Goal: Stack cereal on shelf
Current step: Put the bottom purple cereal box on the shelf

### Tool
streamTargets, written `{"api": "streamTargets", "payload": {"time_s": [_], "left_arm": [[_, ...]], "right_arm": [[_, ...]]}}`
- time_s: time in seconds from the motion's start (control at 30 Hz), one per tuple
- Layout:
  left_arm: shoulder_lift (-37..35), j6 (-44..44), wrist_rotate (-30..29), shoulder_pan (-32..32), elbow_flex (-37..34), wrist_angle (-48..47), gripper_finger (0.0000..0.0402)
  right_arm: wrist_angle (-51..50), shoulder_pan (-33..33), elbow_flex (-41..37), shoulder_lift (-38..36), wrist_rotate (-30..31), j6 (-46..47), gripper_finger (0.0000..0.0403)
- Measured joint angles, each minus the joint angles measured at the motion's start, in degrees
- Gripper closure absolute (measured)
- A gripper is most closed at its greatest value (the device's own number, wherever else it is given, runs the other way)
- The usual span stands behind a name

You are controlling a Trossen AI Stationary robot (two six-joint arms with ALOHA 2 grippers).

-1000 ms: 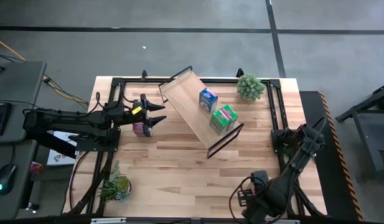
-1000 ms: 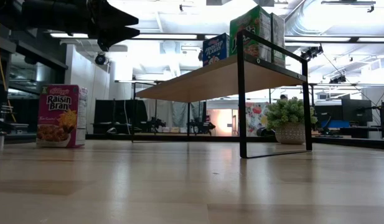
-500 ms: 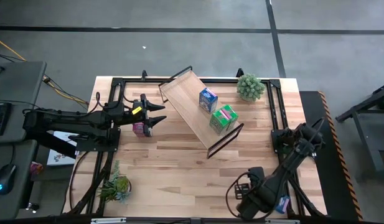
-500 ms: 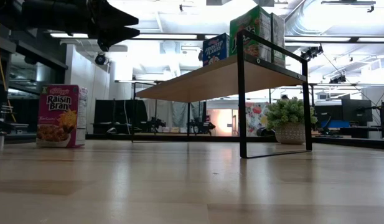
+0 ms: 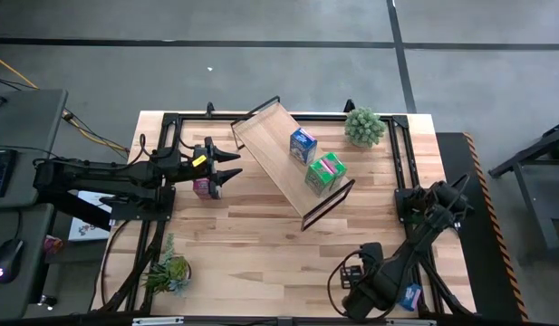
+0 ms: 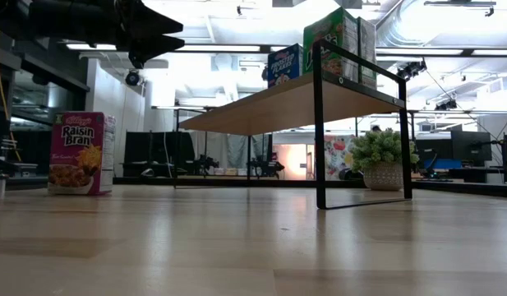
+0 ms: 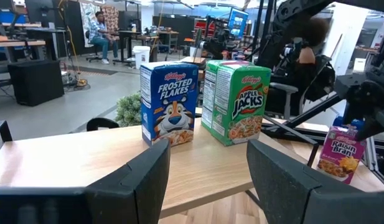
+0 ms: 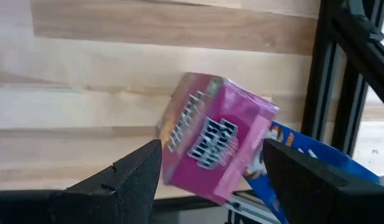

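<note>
The left gripper hovers with fingers apart above a Raisin Bran box, left of the shelf (Frosted Flakes and Apple Jacks stand on it). At the table's near right edge, the right gripper is spread wide over a tilted magenta box.

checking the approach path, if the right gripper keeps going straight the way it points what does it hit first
Most likely the pink cereal box lying tilted straight ahead between the open right gripper fingers, with a blue box just behind it. How far off the pink box lies is unclear.
</note>
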Motion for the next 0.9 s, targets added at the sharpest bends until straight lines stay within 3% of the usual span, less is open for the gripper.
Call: {"api": "streamTargets", "payload": {"time_s": [0.9], "left_arm": [[0.0,-2.3,0.0,0.0,0.0,-0.9,0.0197]], "right_arm": [[-0.8,1.2,0.0,3.1,1.0,-0.5,0.013]]}}
